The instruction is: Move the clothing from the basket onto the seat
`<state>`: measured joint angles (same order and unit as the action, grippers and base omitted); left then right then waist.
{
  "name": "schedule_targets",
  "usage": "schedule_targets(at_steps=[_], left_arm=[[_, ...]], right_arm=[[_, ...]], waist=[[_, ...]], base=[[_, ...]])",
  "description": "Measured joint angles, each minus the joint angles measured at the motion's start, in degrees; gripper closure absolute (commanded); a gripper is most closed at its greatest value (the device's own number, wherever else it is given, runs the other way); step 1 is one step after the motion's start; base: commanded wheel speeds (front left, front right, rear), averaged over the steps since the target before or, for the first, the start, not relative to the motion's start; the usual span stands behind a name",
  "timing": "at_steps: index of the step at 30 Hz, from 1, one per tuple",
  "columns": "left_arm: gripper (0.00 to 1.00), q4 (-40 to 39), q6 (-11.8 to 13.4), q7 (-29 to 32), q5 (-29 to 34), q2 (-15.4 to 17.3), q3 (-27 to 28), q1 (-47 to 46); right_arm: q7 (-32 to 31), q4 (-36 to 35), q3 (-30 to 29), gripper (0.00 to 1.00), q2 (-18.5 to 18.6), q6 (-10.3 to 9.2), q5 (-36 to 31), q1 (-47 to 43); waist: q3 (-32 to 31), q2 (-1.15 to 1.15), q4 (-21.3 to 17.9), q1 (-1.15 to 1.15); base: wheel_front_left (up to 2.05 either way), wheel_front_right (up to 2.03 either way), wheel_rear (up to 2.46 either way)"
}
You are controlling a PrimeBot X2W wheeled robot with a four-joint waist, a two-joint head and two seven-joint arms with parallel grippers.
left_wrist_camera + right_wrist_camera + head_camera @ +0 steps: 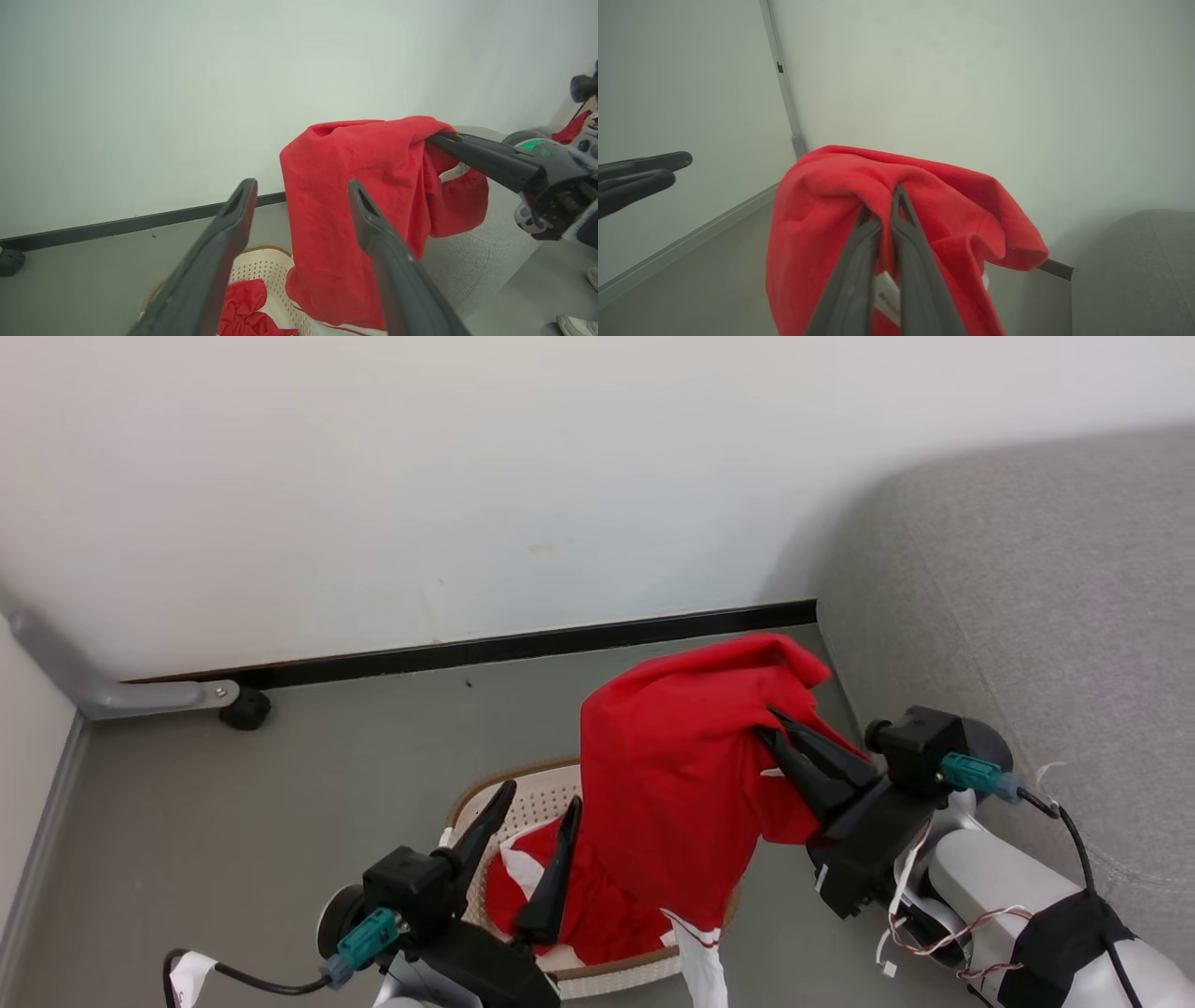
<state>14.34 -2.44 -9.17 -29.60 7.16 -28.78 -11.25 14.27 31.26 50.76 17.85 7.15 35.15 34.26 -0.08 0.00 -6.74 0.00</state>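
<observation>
**Step in hand.** The carrying step is judged to be under way. A red garment [672, 747] is held up above the basket [519, 773]. It is pinched near its upper fold by the right gripper [766, 721], whose fingers are pressed together on the cloth. The garment's lower end, with its white striped cuff [700, 952], hangs down to about the basket's near rim. Whether it touches the rim cannot be told. A second garment [597, 905] lies inside the basket. The left gripper [541, 793] is held over the basket with its fingers spread wide and nothing between them.

**Next move.** A swing of the right arm towards the robot's right is judged to be called for. The garment needs to be raised enough for the hanging end to pass over the edge of the seat [1046, 579]. Release is advised only once the cloth rests on the cushion.

**Edges and room.** The seat's rounded corner and side face stand near the basket, on its right, close beside the right forearm, so little sideways margin is judged to be available there. The wall [467, 476] and its dark skirting [560, 642] lie beyond the basket. More room is offered over the floor [280, 821] to the left.
</observation>
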Motion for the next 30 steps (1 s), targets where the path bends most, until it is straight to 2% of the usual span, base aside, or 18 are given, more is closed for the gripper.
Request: schedule_targets(at_steps=[15,30], left_arm=[[0.00,-0.9,0.5,0.0,0.0,-0.2,-0.6,1.1],[0.00,-2.3,0.9,0.5,0.0,-0.2,-0.9,1.2]], right_arm=[[0.0,-3.2,-3.7,1.00,3.1,-0.04,-2.1,-3.9],[0.0,-7.4,-7.4,1.00,4.5,-0.88,-3.4,-7.1]], waist=[[-0.5,0.00,-7.8,0.00],[0.3,0.00,-12.7,0.00]], base=[[0.00,0.00,0.00],[0.00,0.00,0.00]])
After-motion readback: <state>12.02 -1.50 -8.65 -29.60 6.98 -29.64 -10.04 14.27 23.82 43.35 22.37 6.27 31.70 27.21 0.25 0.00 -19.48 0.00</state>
